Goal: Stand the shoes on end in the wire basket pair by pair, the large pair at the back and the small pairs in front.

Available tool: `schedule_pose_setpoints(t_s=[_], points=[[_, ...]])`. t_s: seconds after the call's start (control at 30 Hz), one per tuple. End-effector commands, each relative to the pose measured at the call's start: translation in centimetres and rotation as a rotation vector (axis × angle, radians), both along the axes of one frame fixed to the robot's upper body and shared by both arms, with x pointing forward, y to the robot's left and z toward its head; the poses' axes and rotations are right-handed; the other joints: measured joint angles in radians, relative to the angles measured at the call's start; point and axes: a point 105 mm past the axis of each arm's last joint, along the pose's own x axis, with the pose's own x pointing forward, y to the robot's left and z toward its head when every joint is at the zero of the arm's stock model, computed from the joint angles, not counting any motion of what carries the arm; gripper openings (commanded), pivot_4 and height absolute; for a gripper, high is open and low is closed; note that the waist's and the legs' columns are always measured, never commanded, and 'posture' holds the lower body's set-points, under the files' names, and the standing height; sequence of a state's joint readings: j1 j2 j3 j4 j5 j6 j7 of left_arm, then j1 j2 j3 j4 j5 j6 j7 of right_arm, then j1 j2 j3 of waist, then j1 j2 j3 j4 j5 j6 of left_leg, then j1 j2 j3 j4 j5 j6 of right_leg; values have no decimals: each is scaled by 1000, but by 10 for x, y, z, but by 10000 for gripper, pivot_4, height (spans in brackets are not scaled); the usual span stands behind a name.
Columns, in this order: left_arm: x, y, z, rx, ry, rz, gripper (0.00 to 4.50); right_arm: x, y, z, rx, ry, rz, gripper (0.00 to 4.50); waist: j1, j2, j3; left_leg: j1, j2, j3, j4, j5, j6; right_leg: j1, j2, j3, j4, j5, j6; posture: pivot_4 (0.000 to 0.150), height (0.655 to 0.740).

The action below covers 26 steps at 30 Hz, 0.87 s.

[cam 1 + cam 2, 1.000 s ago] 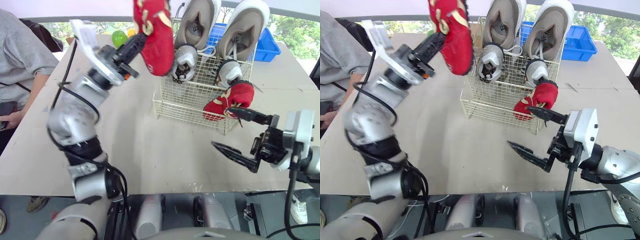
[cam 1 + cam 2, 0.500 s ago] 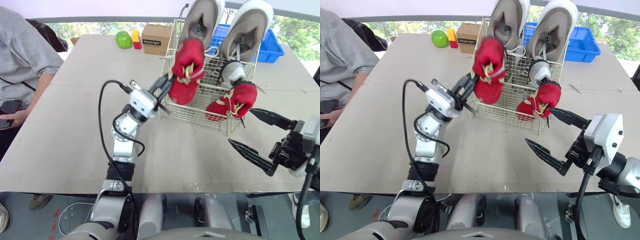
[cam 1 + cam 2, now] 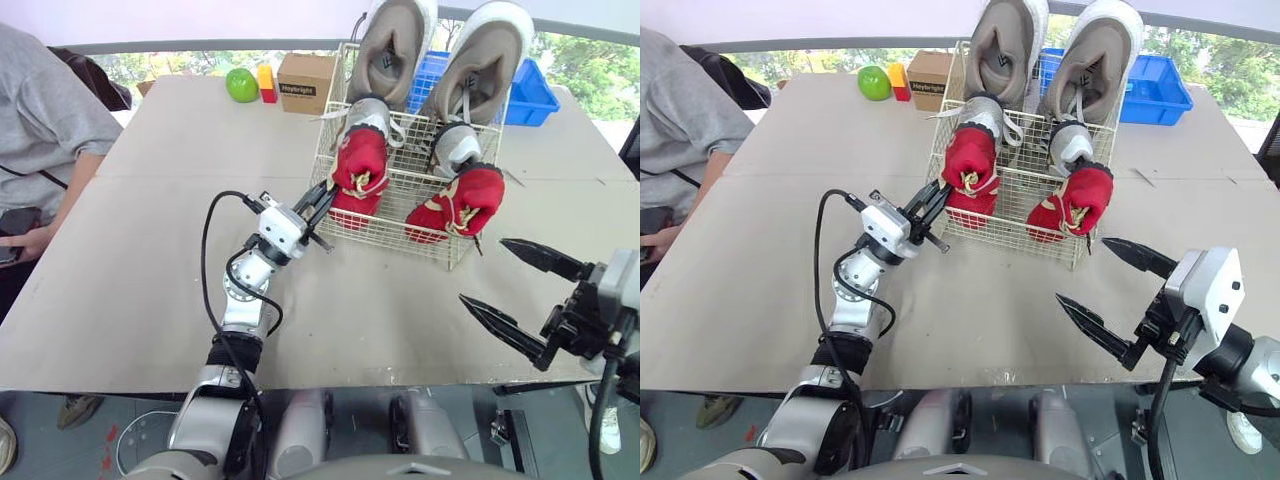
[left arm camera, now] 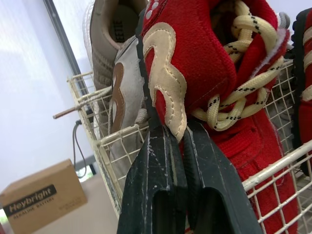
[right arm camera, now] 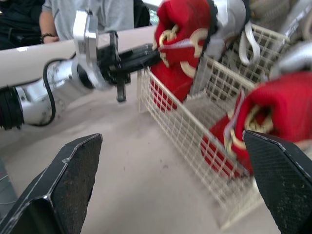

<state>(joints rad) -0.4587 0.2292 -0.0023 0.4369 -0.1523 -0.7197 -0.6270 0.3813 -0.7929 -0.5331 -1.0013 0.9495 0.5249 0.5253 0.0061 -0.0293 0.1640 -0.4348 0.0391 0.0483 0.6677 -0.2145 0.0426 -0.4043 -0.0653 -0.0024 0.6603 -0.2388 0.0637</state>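
A black label point(image 4: 30, 200) with the word "Heybright" in white letters is showing on the side of the cardboard box point(image 4: 51, 185), which is sitting on the far part of the bench point(image 3: 150, 250), beside the wire basket point(image 3: 385, 222). The marks inside the large grey shoes point(image 3: 392, 45) are showing too small to read.

apple point(image 3: 241, 84) far left | block point(image 3: 267, 80) beside it | box point(image 3: 307, 82) next | blue crate point(image 3: 535, 95) far right | person point(image 3: 45, 120) at table's point(image 3: 150, 250) left edge

Left gripper point(image 3: 323, 196) has lowered the red shoe point(image 3: 360, 162) into the basket point(image 3: 397, 205).
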Motion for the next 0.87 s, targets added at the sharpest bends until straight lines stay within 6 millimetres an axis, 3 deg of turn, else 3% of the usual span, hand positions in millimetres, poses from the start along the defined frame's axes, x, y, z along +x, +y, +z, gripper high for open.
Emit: schedule_pose_setpoints(t_s=[0.03, 0.27, 0.3, 0.47, 0.63, 0.8, 0.87], points=[[-3, 13, -17, -9, 116, 8, 4062, -3, -2, 9, -9, -65, -3, 45000, -7, 1, -1, 4, 0, 0, -1, 0, 0, 3, 0, 0, -1, 0, 0, 1500, 7400], [-21, 37, -15, -68, 254, 16, 33584, -2, -5, 4, -3, -45, -2, 45000, -12, 5, -4, 5, 3, 0, -2, 0, 0, 4, 0, 0, -1, -3, -4, 1500, 7400], [-26, 40, -15, -82, 298, -7, 36112, -1, -6, 2, -7, -36, -5, 45000, -11, 5, -4, 4, 3, -1, -2, 0, 0, 3, 0, 0, -1, -3, -4, 1500, 7400], [-46, 46, -16, -77, 469, -105, 36112, 2, -20, -13, -57, 8, -26, 45000, 1, 5, -4, 3, 3, -1, -1, 0, 0, 3, -2, 0, -2, -3, -5, 1500, 7400], [-90, 52, -28, 17, 719, -251, 36112, -2, -55, -38, -148, 86, -97, 45000, 8, 6, -4, 3, 2, 0, -3, -1, 0, 2, -6, -1, -5, -3, -5, 1500, 7400], [-119, 74, -40, 177, 885, -236, 36112, -12, -94, -53, -200, 151, -147, 45000, 7, 8, -3, 3, 3, 0, -6, -3, -5, 1, -10, -2, -9, -3, -5, 1500, 7400], [-121, 79, -39, 157, 916, -255, 36112, -10, -102, -59, -213, 167, -150, 45000, 6, 9, -3, 4, 3, 0, -9, -3, -5, 1, -11, -3, -12, -4, -4, 1500, 7400]])
